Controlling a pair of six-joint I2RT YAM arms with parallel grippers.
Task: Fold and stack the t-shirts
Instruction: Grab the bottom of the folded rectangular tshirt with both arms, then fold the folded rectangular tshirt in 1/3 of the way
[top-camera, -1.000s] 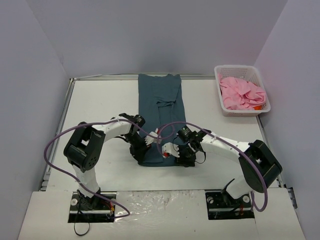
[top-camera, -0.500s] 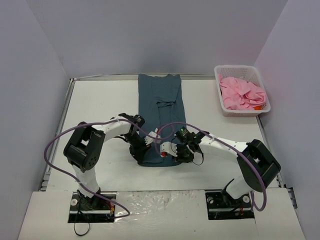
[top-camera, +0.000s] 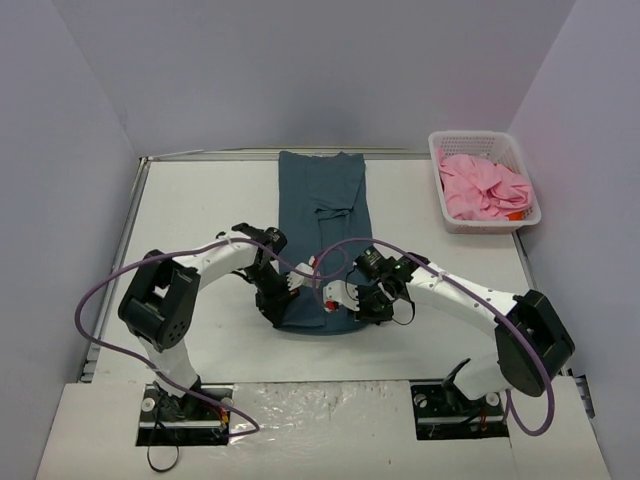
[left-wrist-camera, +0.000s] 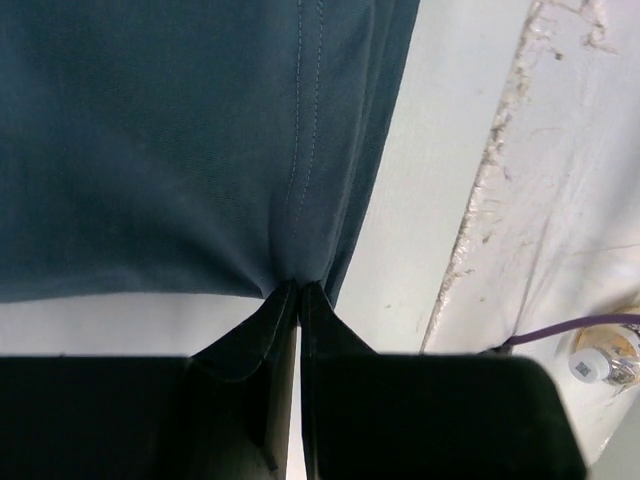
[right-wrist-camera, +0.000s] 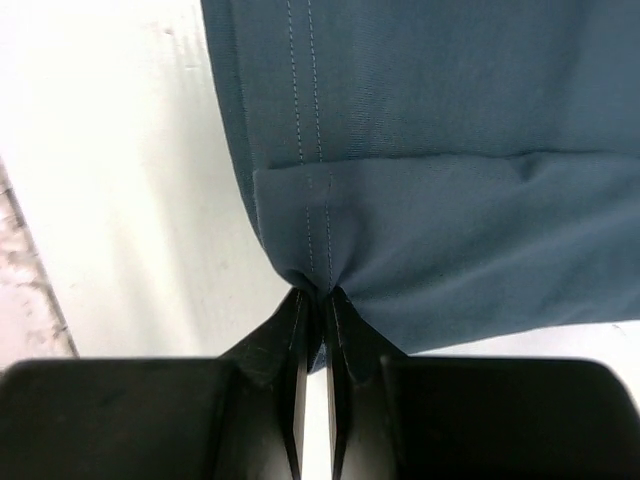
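Observation:
The dark teal-blue t-shirt (top-camera: 322, 215) lies as a long narrow strip down the middle of the table, its sides folded in. My left gripper (top-camera: 277, 309) is shut on the near left corner of its hem (left-wrist-camera: 296, 262). My right gripper (top-camera: 362, 303) is shut on the near right corner (right-wrist-camera: 318, 275). Both pinch the cloth at the fingertips, and the near end is lifted slightly. The pink t-shirt (top-camera: 484, 186) lies crumpled in the white basket (top-camera: 523, 172) at the back right.
The table's near edge, with a taped seam (left-wrist-camera: 480, 210), runs close behind my grippers. Purple cables (top-camera: 105, 300) loop off both arms. Grey walls close in the left, back and right sides.
Both grippers have risen slightly and hold the shirt's near corners pinched. The near hem has risen a little. The arms' elbows shifted outward.

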